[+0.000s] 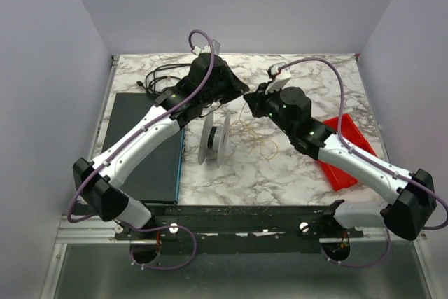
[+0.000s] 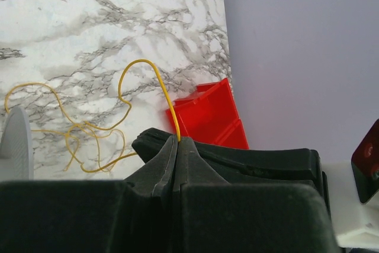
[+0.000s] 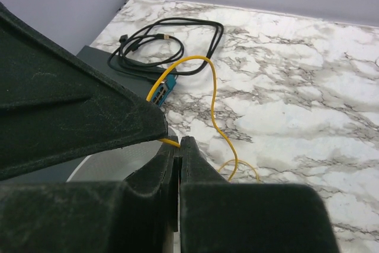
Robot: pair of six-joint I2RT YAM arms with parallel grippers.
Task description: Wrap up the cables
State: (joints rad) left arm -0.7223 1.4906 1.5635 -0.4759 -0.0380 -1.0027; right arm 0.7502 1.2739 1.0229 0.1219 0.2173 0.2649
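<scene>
left tool [image 2: 179,145] tight on the thin yellow cable [image 2: 142,63]; right tool [image 3: 178,146] tight on it too

Both arms are built from long white shells joined by bulky black joint housings. The left arm [image 1: 143,136] and the right arm [image 1: 357,162] each end in a chunky black base block [image 1: 105,197]. A thin purple cable [image 1: 201,31] loops out from each wrist and runs back along the white shell to the base, with more purple slack curling below. Small green lights [image 1: 269,112] glow on the black housings. The left gripper [image 2: 179,141] has matte black moulded fingers [image 2: 204,167] that taper to a narrow ridge. The right gripper [image 3: 179,144] matches it, and its fingers [image 3: 237,211] show fine pale scuffs. Two round silver bolts [image 1: 173,228] sit in the black mounting rail [image 1: 238,216].
</scene>
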